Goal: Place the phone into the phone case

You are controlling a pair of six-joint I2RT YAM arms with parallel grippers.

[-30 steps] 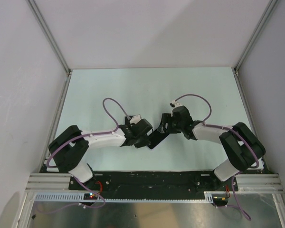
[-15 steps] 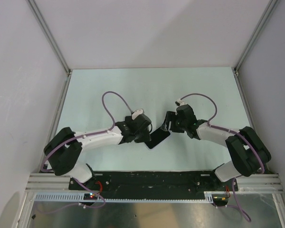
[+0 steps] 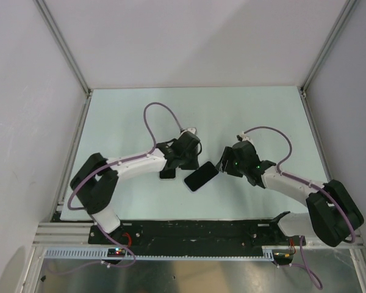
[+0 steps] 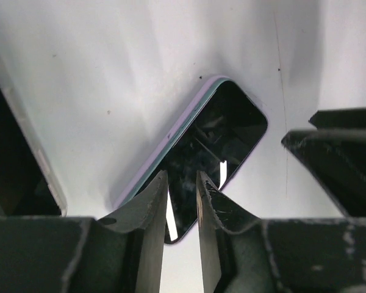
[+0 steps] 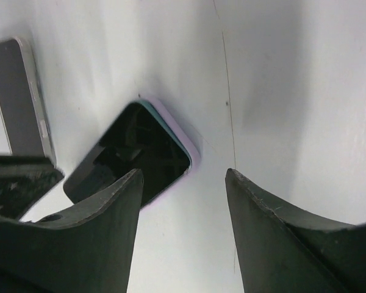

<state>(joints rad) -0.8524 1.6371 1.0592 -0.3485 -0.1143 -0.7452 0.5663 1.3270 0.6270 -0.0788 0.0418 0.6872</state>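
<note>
The phone should be gripped edgewise by the wide, empty right gripper at its two o'clock, steadied by the narrow-set, empty left gripper.

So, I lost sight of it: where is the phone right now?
Top view: the slim lavender-cased, black-screened phone lies screen up on the pale table, centre-front, between the left jaws and the right jaws.

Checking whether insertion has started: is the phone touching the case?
Touching. The right wrist view shows the lavender case right around the phone's edge.
</note>
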